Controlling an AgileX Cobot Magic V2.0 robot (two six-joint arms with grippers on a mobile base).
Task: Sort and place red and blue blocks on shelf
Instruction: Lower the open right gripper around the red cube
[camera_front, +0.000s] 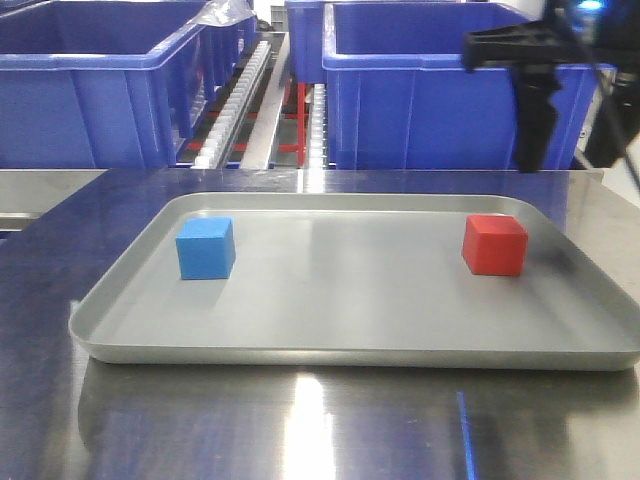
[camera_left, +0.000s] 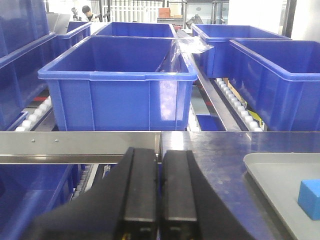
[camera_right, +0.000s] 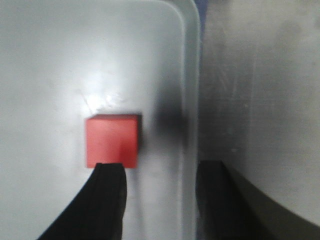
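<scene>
The steel counter (camera_front: 300, 430) carries a shallow grey tray (camera_front: 340, 340), and both cubes sit in it. They are small, plain and matte, with crisp edges, and equal in size. The blue block (camera_front: 205, 247) is close to the tray's left edge, and the red block (camera_front: 494, 244) is close to its right edge, toward the far corner. The right claw (camera_right: 160, 200) hangs above the red block with its fingers apart, one over the block's edge and the other past the tray's rim. The left claw (camera_left: 160, 190) is off the tray's left side, its fingers pressed together on nothing. Beyond the counter's far edge, the shelf (camera_front: 235, 90) with its white rollers holds big blue bins (camera_front: 90, 80).
</scene>
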